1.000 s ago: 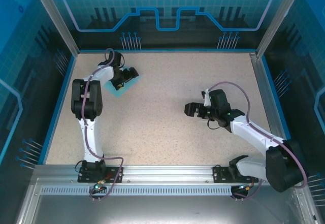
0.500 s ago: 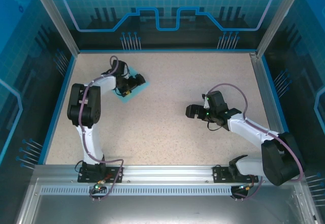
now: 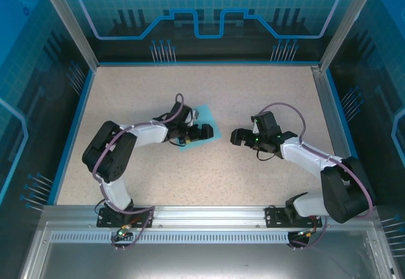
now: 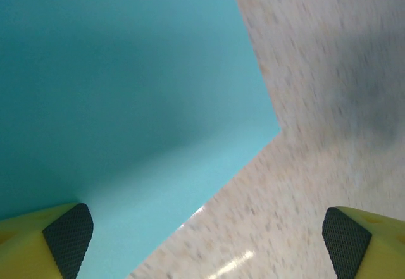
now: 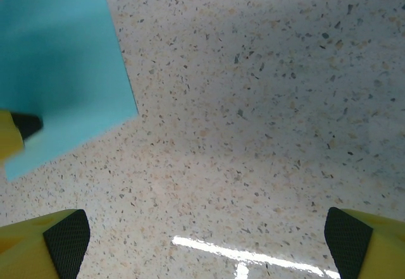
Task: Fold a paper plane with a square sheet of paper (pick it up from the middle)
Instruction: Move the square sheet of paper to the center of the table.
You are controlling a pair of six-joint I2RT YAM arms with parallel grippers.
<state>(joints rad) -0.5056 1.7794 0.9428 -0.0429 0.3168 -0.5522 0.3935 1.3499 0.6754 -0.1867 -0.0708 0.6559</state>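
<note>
We see the square sheet of paper [image 3: 204, 112] lying flat near the middle of the desk [image 3: 266, 89]. Our left fingers [image 4: 66, 235] press spread on it and slide it along the desk, pinching nothing; our right fingers [image 5: 63, 236] are spread, just beside it.

The square sheet of paper [image 3: 202, 112] is plain light turquoise, the worktop [image 3: 266, 178] beige with dark speckles, and the left tool [image 4: 207, 235] and right tool [image 5: 207, 238] have yellow fingers [image 4: 376, 244] with black pads [image 4: 345, 238].
</note>
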